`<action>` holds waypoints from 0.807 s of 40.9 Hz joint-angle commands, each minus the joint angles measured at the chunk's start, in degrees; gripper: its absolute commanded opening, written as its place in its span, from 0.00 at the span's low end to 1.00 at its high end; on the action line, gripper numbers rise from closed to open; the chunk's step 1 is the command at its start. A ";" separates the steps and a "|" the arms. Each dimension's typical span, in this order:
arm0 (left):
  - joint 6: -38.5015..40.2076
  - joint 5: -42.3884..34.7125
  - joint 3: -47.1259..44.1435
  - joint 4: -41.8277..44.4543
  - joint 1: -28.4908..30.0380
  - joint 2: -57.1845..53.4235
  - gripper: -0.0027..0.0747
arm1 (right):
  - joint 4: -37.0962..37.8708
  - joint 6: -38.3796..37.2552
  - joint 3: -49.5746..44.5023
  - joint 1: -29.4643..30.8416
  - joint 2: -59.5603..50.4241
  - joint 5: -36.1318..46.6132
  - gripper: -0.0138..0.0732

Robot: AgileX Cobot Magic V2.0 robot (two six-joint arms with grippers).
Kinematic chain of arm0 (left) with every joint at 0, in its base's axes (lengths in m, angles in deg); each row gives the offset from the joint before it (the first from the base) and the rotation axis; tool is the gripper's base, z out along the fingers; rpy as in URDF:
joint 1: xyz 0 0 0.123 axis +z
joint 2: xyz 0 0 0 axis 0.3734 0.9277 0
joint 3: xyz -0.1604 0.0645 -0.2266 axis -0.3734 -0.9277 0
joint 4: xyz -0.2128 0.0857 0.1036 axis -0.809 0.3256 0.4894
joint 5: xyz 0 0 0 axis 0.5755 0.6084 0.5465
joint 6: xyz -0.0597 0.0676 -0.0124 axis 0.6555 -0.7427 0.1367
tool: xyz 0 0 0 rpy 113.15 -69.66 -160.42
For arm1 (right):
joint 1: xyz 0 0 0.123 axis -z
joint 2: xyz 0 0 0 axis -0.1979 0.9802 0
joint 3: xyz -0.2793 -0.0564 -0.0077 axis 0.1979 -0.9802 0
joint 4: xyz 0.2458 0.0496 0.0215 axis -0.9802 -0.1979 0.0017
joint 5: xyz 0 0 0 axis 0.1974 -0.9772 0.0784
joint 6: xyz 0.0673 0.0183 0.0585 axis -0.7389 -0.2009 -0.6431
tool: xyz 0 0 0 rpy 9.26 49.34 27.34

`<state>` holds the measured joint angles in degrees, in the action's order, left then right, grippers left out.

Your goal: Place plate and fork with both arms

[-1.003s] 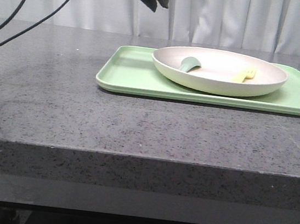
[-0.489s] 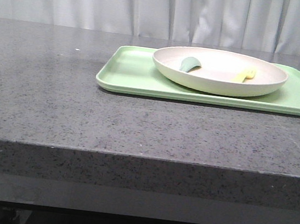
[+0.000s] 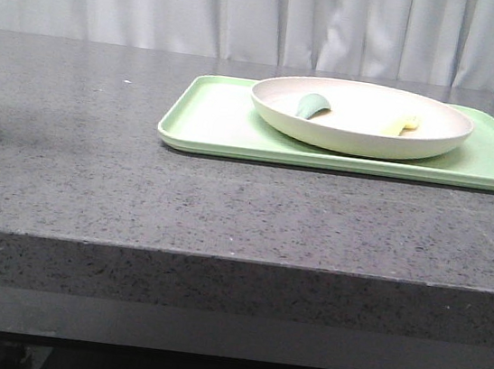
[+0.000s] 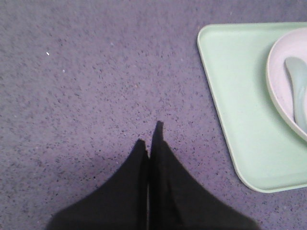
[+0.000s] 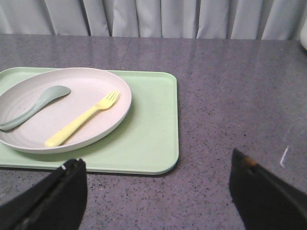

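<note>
Your left arm has just cleared out of the front view: a second ago its dark gripper hung above the tray's left end, half a second ago only a corner of it showed at the top edge, and now nothing of either arm appears there. From its own wrist camera, the left gripper sits over bare bench, just beside the tray's near corner, its jaws clenched together on nothing. The right gripper is released, its two fingers far apart at the corners of its view, holding nothing and standing off from the tray's edge.

The plate has not shifted across the three front pictures. It rests on the light green tray, and the fork lies inside it, tines pointing toward the curtain, with the teal spoon beside it and apart from it.

Read that as a withdrawal with both hands empty. Judged from how things lie, the plate is set on the tray and the fork is in the plate, so the placing looks finished, or very close to it. If the fork was meant to go beside the plate and not in it, you still have a pick to do; the right side, already open and facing the fork, is better placed for it.
</note>
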<state>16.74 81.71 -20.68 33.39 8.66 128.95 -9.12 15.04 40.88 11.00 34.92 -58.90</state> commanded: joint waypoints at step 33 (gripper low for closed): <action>-0.63 -21.06 -37.52 2.36 0.19 -50.63 0.01 | -12.90 0.55 20.25 -5.39 26.20 -6.19 0.88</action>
<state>16.38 65.45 -59.63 35.83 8.66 77.87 -19.54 15.04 54.74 8.12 55.89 -65.76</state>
